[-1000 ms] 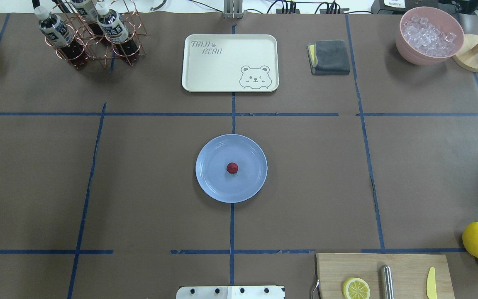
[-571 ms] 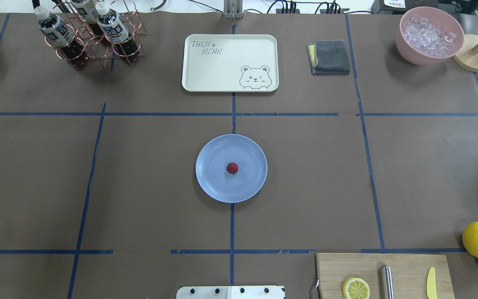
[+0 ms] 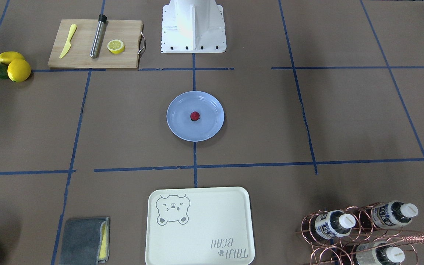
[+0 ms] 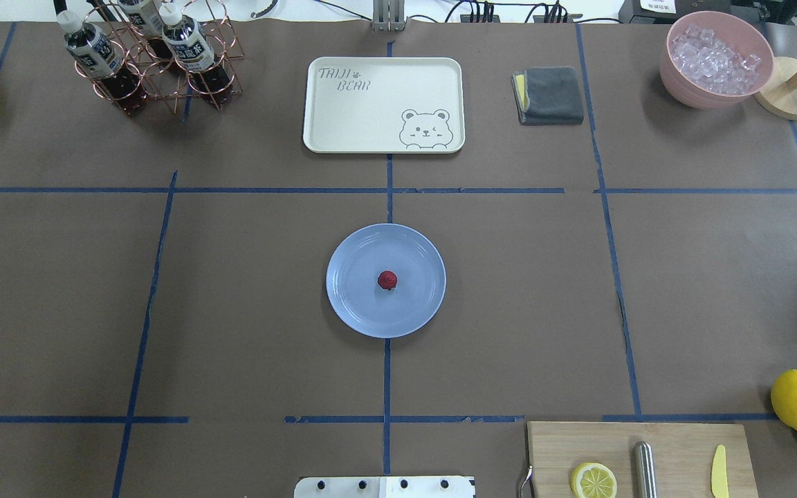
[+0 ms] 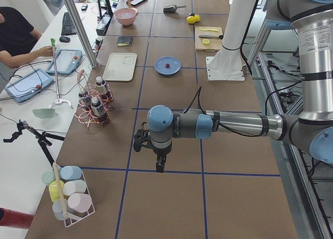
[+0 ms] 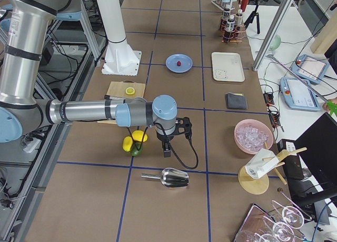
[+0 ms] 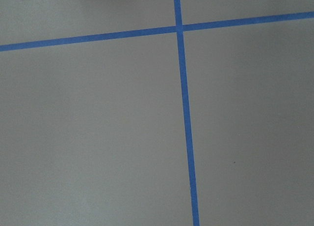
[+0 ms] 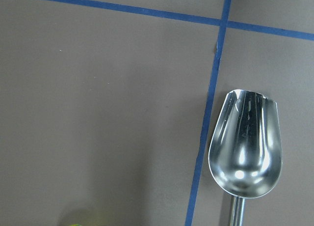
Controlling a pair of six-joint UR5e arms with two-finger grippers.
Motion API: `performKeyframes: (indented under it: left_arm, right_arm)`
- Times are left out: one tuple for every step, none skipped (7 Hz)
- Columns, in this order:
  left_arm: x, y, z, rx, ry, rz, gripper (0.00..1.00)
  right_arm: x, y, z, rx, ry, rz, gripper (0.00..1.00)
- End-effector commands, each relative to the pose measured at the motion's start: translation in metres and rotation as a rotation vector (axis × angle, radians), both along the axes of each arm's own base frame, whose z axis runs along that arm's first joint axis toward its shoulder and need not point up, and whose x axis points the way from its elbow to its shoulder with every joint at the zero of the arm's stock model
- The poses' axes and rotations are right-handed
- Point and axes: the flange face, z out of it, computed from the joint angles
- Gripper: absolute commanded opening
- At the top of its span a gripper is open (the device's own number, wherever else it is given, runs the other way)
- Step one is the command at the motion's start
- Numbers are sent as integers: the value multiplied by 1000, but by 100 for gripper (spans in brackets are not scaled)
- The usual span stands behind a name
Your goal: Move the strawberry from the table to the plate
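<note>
Locate the strawberry (image 4: pixel 387 279) near the centre of the light-blue plate (image 4: pixel 350 311), resting on its surface. The plate sits at the middle of the table (image 4: pixel 232 311), over a blue tape line.

Both grippers show in the side views only.
- Find the left gripper (image 5: pixel 161 165) in the left side view. It hangs pointing down above a tape line towards the table's left end, well apart from the plate.
- Find the right gripper (image 6: pixel 166 149) in the right side view. It points down just beside the lemons (image 6: pixel 128 143) and near a metal scoop (image 8: pixel 245 152), likewise well apart from the plate.

You cannot tell from these views whether either gripper's jaws stand apart or closed. Neither gripper touches the strawberry. The left wrist camera looks down on brown paper and crossing tape lines.
</note>
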Motion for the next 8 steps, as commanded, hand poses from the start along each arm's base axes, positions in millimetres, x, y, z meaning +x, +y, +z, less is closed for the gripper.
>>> performKeyframes:
  left_arm:
    - [2,-14,-13,-8,21,3,100]
    - [3,-13,-14,-17,29,3,100]
    - [3,-13,-13,-20,30,3,100]
    - [3,-9,-9,-29,25,3,100]
    - [2,-6,-1,-46,21,3,100]
    - [2,1,4,-53,20,4,100]
    - [2,1,6,-53,20,4,100]
    - [2,2,7,-54,20,4,100]
  right_arm:
    - [-1,-3,-5,3,-17,1,100]
    - [-1,-3,-4,2,-16,1,100]
    - [-1,-3,-4,2,-14,2,100]
    - [-2,-3,-2,-1,-14,0,100]
    - [-1,-3,-3,0,-16,1,100]
    - [-1,-3,-3,2,-10,2,100]
    - [-1,-3,-3,2,-7,2,100]
    - [-1,-3,-2,3,-2,0,100]
